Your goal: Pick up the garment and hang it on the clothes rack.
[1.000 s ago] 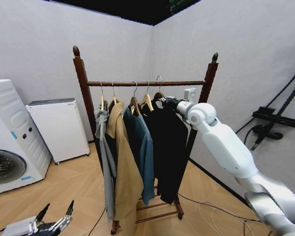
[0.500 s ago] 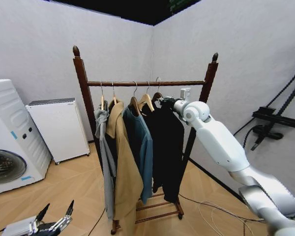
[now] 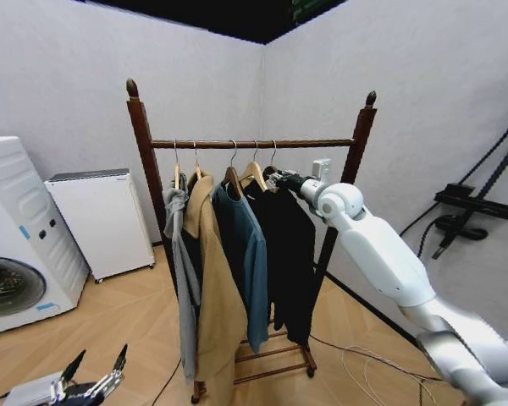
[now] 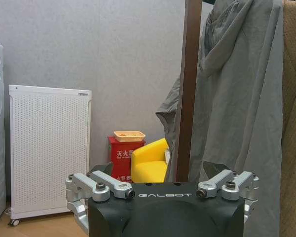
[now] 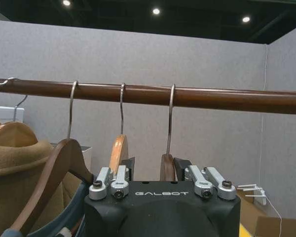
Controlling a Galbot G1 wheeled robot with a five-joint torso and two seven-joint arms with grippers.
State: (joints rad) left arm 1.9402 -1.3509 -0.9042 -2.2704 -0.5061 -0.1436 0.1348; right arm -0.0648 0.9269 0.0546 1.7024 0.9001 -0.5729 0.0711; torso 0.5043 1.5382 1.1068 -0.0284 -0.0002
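Black garment (image 3: 289,245), hanger hook now lowered onto clothes rack (image 3: 254,144) rail at right, right hand (image 3: 279,178) releasing hanger; hanging nearly complete.

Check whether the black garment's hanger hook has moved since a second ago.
Yes. The hook has come down against the clothes rack rail, from above it to around it, with the right pincer at the hanger.

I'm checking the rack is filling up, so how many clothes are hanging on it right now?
5 on the rack: grey hoodie at its left end, tan coat next, blue jacket, then two black garments by the right gripper. More may hide between.
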